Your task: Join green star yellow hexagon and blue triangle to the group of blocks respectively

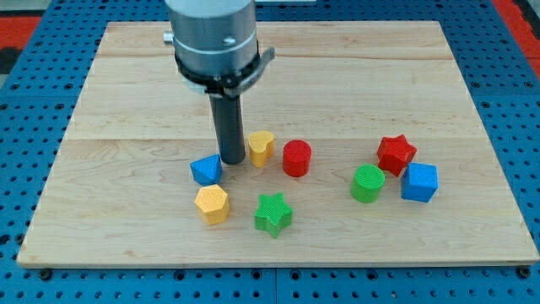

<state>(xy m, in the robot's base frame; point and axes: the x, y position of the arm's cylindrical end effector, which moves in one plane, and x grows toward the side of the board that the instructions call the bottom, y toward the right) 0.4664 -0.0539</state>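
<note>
Eight small coloured blocks lie on a wooden board (pixel 126 84), with my tip (pixel 233 160) among the left-hand cluster.

Left of centre sits the blue triangle (pixel 206 170), just left of my tip; the rod carries no claw. Below it is the yellow hexagon (pixel 212 203), then the green star (pixel 273 213). A yellow heart (pixel 261 148) and red cylinder (pixel 296 158) follow. Well apart, at right, cluster a green cylinder (pixel 368 183), red star (pixel 396 154) and blue cube (pixel 419 182).
</note>
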